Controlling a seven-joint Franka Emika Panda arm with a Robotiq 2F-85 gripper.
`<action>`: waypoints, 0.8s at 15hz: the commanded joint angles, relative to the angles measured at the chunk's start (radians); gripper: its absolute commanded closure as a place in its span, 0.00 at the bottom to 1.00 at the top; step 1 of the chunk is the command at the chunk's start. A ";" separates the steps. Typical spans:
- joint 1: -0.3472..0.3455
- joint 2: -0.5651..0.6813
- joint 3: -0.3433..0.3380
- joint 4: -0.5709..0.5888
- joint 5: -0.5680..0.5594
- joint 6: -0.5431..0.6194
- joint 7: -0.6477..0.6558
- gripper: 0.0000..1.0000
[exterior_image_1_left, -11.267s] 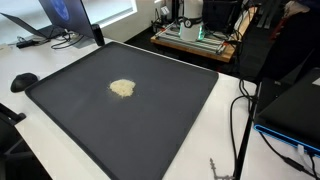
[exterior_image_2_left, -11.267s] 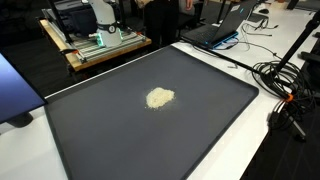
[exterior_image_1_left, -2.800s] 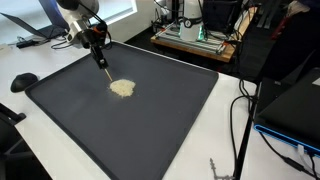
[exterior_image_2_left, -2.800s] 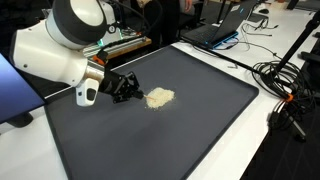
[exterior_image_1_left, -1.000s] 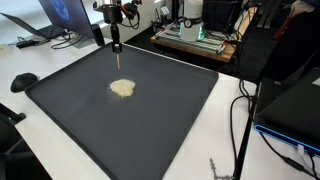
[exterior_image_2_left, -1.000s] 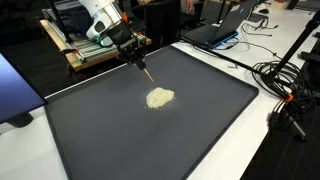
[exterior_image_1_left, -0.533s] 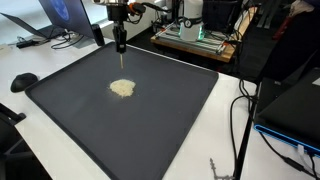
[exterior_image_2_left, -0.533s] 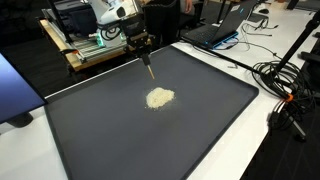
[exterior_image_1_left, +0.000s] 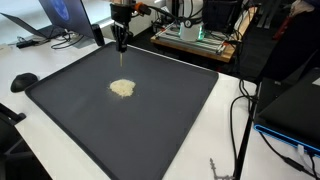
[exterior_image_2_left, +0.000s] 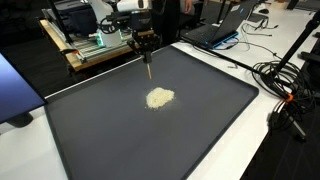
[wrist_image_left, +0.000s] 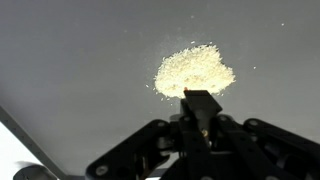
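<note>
A small heap of pale crumbs (exterior_image_1_left: 122, 88) (exterior_image_2_left: 160, 97) lies on a large dark mat (exterior_image_1_left: 170, 115) (exterior_image_2_left: 205, 115). In both exterior views my gripper (exterior_image_1_left: 121, 42) (exterior_image_2_left: 146, 45) hangs above the mat's far edge, behind the heap and apart from it. It is shut on a thin light-brown tool (exterior_image_1_left: 122, 58) (exterior_image_2_left: 149, 68) that points down at a slight slant with its tip off the mat. In the wrist view the gripper (wrist_image_left: 200, 125) comes in from below. The tool (wrist_image_left: 201, 103) juts out between the jaws towards the crumbs (wrist_image_left: 195, 70).
A laptop (exterior_image_1_left: 60, 18) and a black computer mouse (exterior_image_1_left: 24, 81) sit by one side of the mat. Behind it is a wooden crate of equipment (exterior_image_1_left: 195, 40) (exterior_image_2_left: 100, 45). Cables (exterior_image_1_left: 240, 120) (exterior_image_2_left: 285, 80) and another laptop (exterior_image_2_left: 225, 30) lie beyond the opposite side.
The gripper has come down into view above the mat's far edge, and the tool with it. The heap of crumbs has not moved.
</note>
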 joint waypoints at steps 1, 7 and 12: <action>0.024 -0.040 0.015 0.023 -0.191 -0.076 0.109 0.97; 0.067 -0.006 0.086 0.122 -0.260 -0.224 0.054 0.97; 0.099 0.062 0.123 0.247 -0.265 -0.390 0.004 0.97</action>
